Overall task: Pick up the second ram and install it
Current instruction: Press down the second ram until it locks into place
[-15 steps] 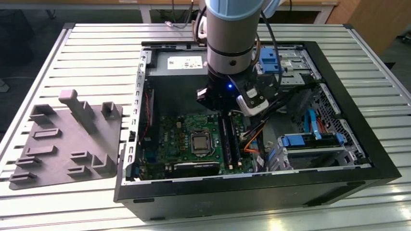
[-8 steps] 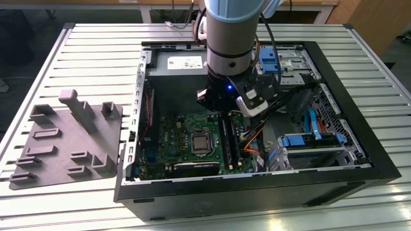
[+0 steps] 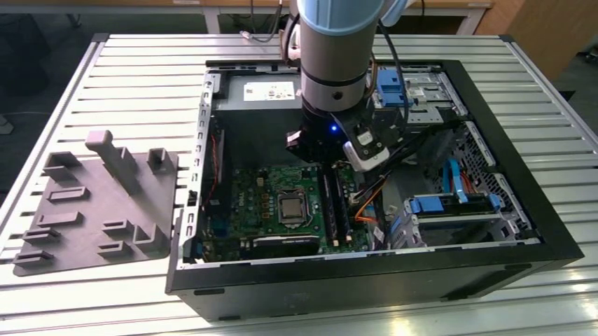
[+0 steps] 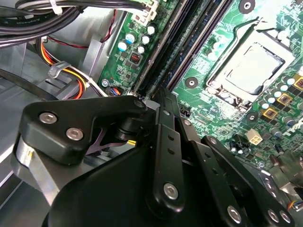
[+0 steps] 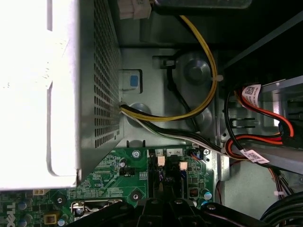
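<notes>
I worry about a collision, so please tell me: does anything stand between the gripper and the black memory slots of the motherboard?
Nothing visible does. In the second wrist view, the gripper hangs close over the memory slots. The coloured cables lie beside the edge of the motherboard, not across the slots.

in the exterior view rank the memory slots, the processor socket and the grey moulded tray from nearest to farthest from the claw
1. Memory slots: directly under the claw.
2. Processor socket: on the motherboard, toward the exterior view's left.
3. Grey moulded tray: outside the case, far left.

Dark, narrow second ram [image 3: 330, 203] stands edgewise in the memory slots [image 3: 344, 213].
</notes>
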`<move>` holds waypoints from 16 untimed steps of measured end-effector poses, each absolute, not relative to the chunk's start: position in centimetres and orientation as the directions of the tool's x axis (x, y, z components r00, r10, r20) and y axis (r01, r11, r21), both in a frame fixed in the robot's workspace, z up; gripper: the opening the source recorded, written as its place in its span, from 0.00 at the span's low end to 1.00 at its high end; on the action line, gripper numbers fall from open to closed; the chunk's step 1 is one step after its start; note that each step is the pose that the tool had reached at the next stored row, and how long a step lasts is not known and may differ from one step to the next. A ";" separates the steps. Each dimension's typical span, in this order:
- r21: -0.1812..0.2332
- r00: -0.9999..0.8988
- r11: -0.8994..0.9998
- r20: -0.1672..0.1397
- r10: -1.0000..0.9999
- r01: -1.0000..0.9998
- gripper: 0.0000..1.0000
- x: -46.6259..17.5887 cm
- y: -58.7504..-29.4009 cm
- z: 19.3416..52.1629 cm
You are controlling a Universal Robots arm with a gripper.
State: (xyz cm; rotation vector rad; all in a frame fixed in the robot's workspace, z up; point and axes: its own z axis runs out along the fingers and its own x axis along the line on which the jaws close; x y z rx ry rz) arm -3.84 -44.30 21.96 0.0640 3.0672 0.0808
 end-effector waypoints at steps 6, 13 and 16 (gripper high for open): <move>0.054 -0.996 0.998 -0.071 0.044 0.040 0.11 -3.8 -44.3 21.8; 0.055 -0.996 0.998 -0.072 0.044 0.040 0.11 -3.8 -44.3 21.7; 0.054 -0.996 0.998 -0.071 0.044 0.040 0.11 -3.8 -44.3 21.6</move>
